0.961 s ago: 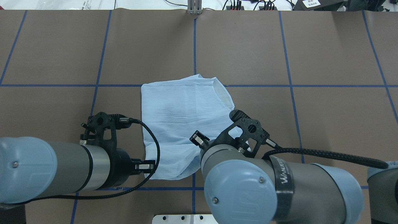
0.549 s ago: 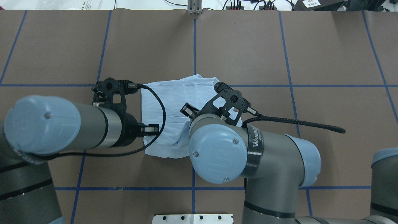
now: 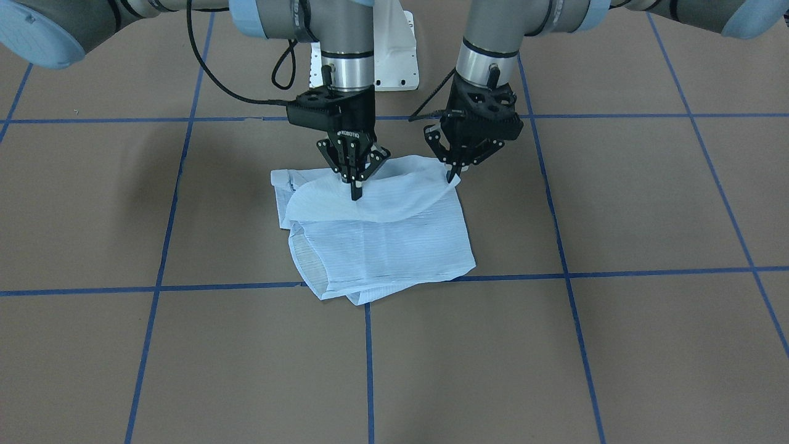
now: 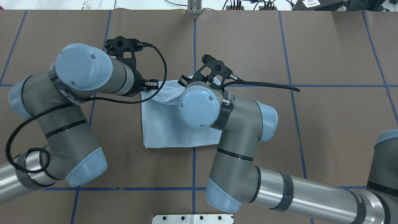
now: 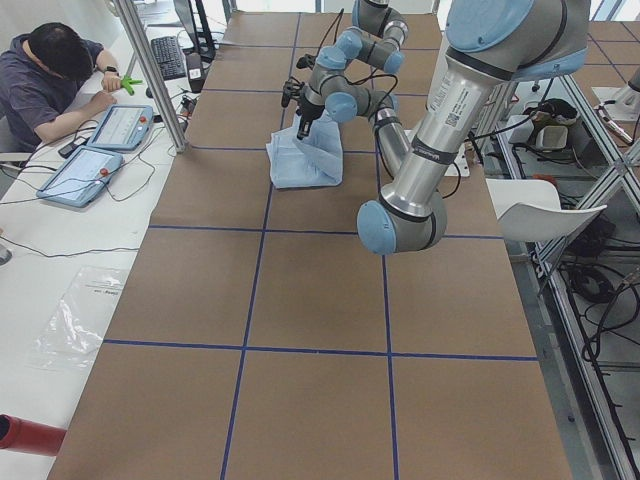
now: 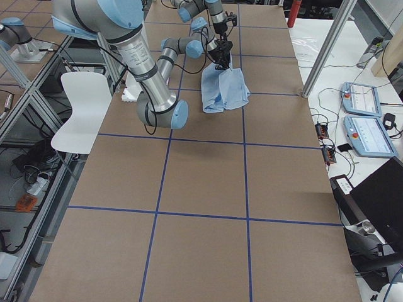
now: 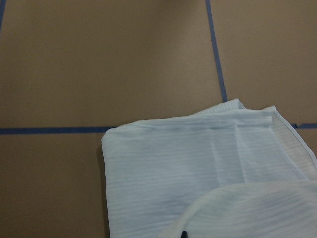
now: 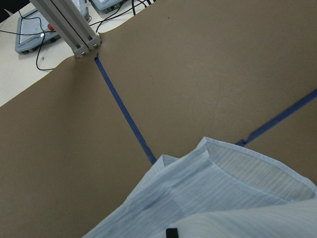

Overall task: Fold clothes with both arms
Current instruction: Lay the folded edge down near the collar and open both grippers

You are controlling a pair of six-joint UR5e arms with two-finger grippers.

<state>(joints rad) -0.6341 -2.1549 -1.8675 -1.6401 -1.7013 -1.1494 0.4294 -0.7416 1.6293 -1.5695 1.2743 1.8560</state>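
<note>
Both grippers have travelled from the shirt's robot-side hem toward 12 o'clock in the overhead view since a second ago, carrying that hem over the rest of the cloth. On the right gripper (image 3: 355,184) the fingers (image 3: 355,192) are pinched together on the raised fold, near its middle. The left gripper (image 3: 454,174) has its fingertips (image 3: 452,176) closed on the fold's corner, at 3 o'clock in the front view. Between them the lifted cloth sags in a curve over the layer beneath. Otherwise the shirt (image 3: 394,246) lies flat as a rough square on the table (image 3: 185,357), its 6 o'clock edge in the front view touching a blue tape line (image 3: 555,274). Overhead, the left arm (image 4: 80,71) stands at 9 o'clock of the shirt, and the right arm (image 4: 202,105) hides part of it.
</note>
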